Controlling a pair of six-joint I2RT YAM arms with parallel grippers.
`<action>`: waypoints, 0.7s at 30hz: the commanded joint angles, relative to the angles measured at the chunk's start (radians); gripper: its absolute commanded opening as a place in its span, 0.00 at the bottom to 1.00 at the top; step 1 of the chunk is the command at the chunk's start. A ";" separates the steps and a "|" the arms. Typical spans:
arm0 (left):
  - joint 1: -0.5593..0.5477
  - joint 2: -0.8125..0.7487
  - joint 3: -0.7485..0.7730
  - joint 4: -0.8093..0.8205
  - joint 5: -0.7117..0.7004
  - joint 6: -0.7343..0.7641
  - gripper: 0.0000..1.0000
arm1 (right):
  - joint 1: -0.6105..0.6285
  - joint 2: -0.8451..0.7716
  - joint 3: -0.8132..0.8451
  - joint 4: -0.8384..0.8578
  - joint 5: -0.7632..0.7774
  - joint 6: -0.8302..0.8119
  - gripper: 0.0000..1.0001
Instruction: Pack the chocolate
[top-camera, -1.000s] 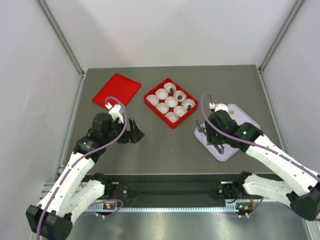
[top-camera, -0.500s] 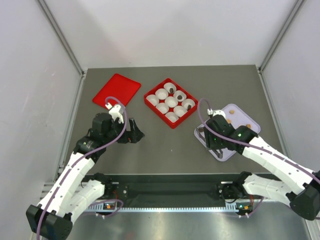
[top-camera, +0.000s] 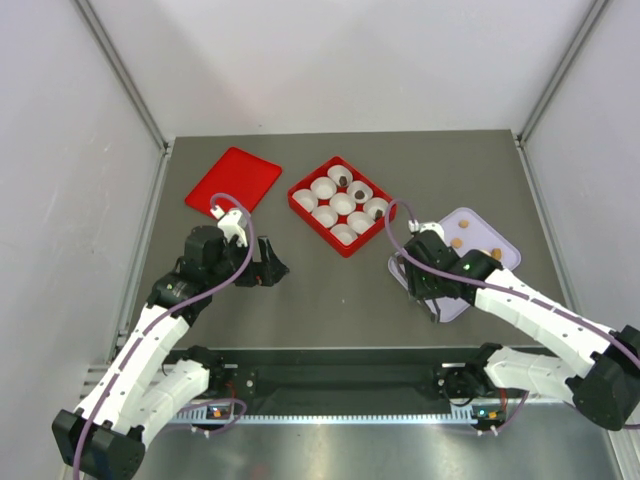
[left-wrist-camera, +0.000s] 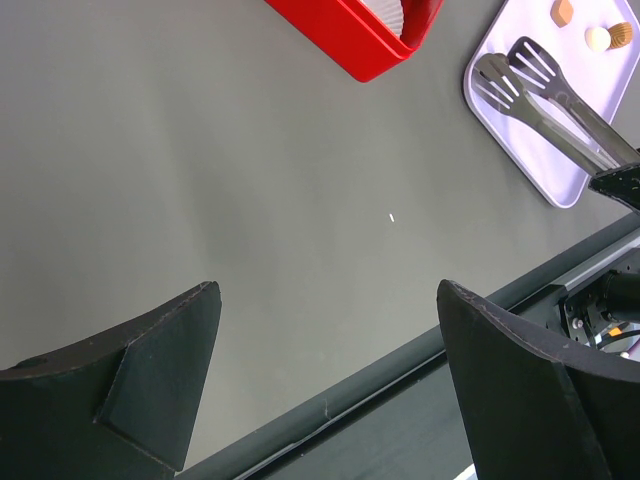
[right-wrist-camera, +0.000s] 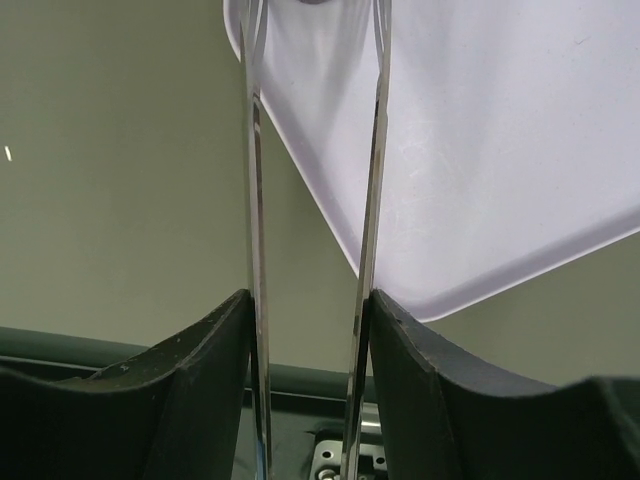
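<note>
Chocolate (top-camera: 457, 242) loose on far right of lavender tray (top-camera: 478, 228). Left hand (top-camera: 268, 271) gaping wide, empty, well apart. Red box (top-camera: 315, 225) between. Right hand (right-wrist-camera: 308, 305) pinched on tongs (left-wrist-camera: 550, 100), long axis toward tray's left corner; pieces beyond and right of tips. Nearer arm: right, plainly.

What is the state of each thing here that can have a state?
Red box: open, some cups hold dark chocolates.
Red lid: off, lying flat left of the box.
Tongs: gripped by the right gripper, heads apart, empty.
Left gripper: open, holding nothing.
Tray: carries a few light chocolates.
</note>
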 joint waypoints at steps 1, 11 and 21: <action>-0.004 -0.010 -0.002 0.042 0.003 0.009 0.94 | -0.004 -0.008 -0.001 0.061 0.025 0.010 0.48; -0.004 -0.016 -0.003 0.042 -0.001 0.009 0.94 | -0.004 -0.008 0.001 0.069 0.039 0.007 0.45; -0.004 -0.019 -0.003 0.042 0.000 0.009 0.94 | -0.004 -0.055 0.014 0.053 0.041 0.006 0.41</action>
